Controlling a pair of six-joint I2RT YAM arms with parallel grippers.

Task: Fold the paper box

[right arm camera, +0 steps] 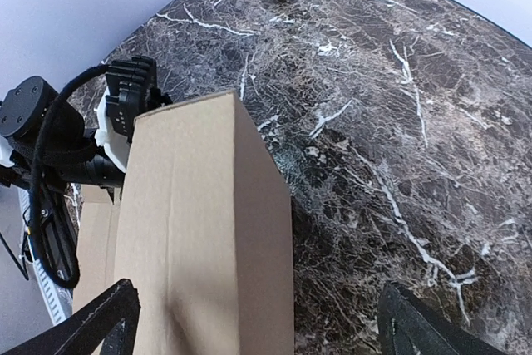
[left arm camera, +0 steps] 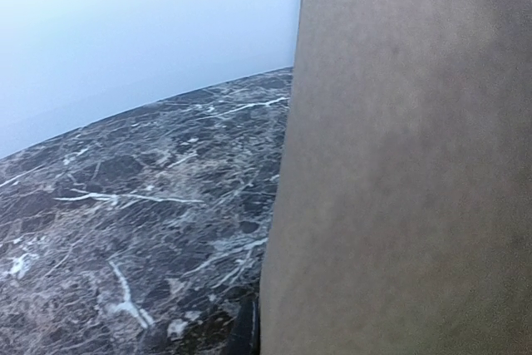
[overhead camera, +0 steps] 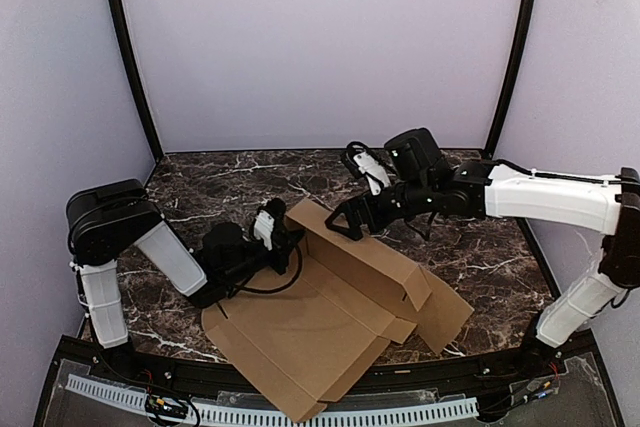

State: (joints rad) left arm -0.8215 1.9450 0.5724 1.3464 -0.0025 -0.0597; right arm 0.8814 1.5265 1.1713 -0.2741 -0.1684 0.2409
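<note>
Paper box (overhead camera: pixel 300 332): matte brown corrugated sheet, lying flat on the veined dark marble table (overhead camera: pixel 210 182), one long panel upright. Left gripper (overhead camera: pixel 288 237) pinched on the panel's end. Right gripper (overhead camera: pixel 343 224) jaws wide apart over the panel.

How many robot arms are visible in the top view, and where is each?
2. The left arm reaches from the near left corner to the left edge of the paper box; the right arm comes from the near right to its raised flap. None seems hidden.
</note>
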